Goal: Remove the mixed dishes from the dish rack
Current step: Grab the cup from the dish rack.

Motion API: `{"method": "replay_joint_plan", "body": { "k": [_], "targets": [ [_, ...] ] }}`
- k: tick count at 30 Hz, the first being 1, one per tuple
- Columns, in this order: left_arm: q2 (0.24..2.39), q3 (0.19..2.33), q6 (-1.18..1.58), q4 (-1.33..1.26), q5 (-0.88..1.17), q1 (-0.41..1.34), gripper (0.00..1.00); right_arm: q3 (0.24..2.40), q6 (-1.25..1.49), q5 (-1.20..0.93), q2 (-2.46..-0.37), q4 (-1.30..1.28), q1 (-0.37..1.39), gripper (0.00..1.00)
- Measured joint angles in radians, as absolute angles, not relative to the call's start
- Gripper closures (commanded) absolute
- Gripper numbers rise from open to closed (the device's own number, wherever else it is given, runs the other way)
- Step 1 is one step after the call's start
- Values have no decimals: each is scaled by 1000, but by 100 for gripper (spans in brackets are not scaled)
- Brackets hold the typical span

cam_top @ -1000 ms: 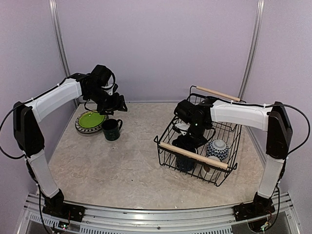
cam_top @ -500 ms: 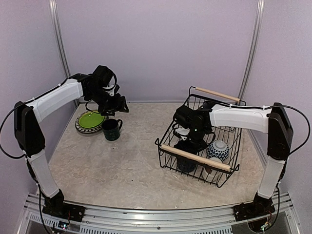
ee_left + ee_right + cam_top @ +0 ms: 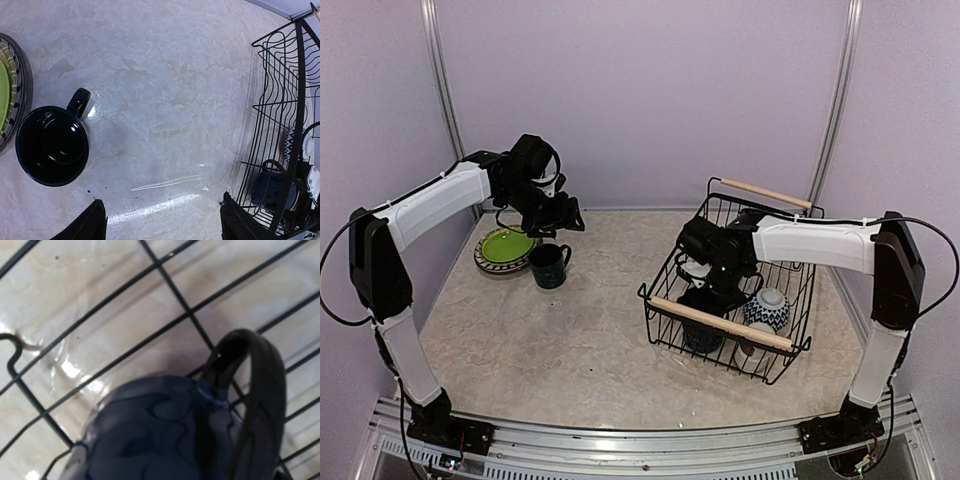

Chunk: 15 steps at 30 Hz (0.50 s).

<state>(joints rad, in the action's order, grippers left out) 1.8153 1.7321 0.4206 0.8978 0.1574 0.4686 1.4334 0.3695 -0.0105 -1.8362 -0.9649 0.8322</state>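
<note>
The black wire dish rack (image 3: 720, 322) stands at the right, also in the left wrist view (image 3: 295, 125). In it are a dark blue mug (image 3: 703, 330), a blue-white bowl (image 3: 767, 305) and a small pale cup (image 3: 750, 346). My right gripper (image 3: 716, 288) is down inside the rack, right over that mug. The right wrist view is filled by the mug's body (image 3: 155, 435) and handle (image 3: 260, 385); my fingers are hidden. My left gripper (image 3: 565, 215) (image 3: 162, 222) is open and empty above the table. A dark green mug (image 3: 52, 145) stands upright by the lime green plate (image 3: 506, 246).
The green plate lies on top of patterned plates (image 3: 20, 90) at the far left, close to the left wall. The pale lilac back wall is just behind the rack's far wooden handle (image 3: 765, 190). Marbled table (image 3: 160, 110) lies between the mug and the rack.
My right gripper has shifted slightly right and lower onto the mug in the rack, and the rack has nudged a little. My left gripper has drifted slightly right.
</note>
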Motion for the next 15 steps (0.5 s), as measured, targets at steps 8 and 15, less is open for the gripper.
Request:
{"method": "replay_joint_plan", "body": {
  "k": [8, 15],
  "targets": [
    [1815, 1732, 421, 898, 155, 470, 26, 1417, 390, 34, -1798, -929, 832, 92],
    [1815, 1728, 419, 892, 153, 473, 20, 1404, 408, 73, -1727, -879, 817, 100]
  ]
}}
